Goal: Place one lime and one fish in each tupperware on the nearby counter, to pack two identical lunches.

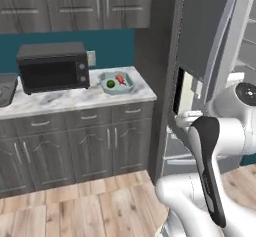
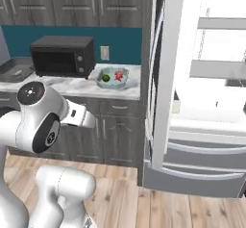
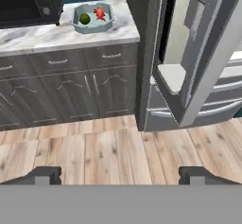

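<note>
- The teal tupperware [image 3: 93, 18] is seen packed: a lime [image 3: 84, 19] and a red fish [image 3: 99, 13] lie inside it, on the counter [image 3: 56, 36] far ahead of the hand [image 3: 120, 175].
- The hand is spread wide and holds nothing.
- The second lunch is judged to be next; the open fridge [image 3: 189, 53] ahead and to the right must be reached.
- Bare floor [image 3: 118, 152] gives room; the fridge door edge is to be cleared.
</note>
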